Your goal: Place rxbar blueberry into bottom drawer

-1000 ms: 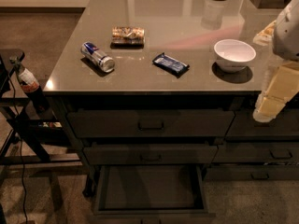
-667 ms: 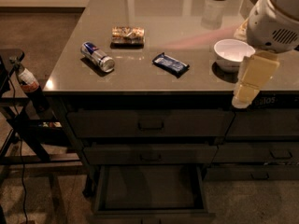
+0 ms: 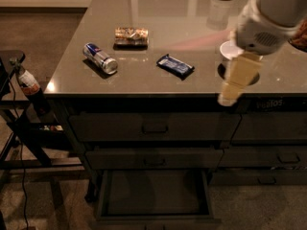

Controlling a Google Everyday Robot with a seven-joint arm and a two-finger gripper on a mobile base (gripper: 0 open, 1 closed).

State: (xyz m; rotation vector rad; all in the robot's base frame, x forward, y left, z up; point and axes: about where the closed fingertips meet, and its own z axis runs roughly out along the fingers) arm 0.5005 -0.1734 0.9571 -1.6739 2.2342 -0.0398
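Note:
The rxbar blueberry point(image 3: 175, 65), a flat dark blue wrapped bar, lies on the grey counter top point(image 3: 144, 13) near its front edge. The bottom drawer point(image 3: 154, 194) of the dark cabinet stands pulled open below, with a flat dark inside that holds nothing I can see. My gripper point(image 3: 229, 96) hangs from the white arm at the right, over the counter's front edge and right of the bar, well above the surface. It holds nothing that I can see.
A blue-silver drink can point(image 3: 100, 58) lies on its side at the left. A brown-gold snack packet point(image 3: 131, 36) lies behind it. A white bowl point(image 3: 229, 49) is partly hidden behind the arm. Two shut drawers point(image 3: 154, 127) sit above the open one. A dark stand with a bottle point(image 3: 29, 83) is at left.
The arm has swung left and forward across the view, from the right edge to in front of the white bowl, closer to the bar. Nothing on the counter has moved.

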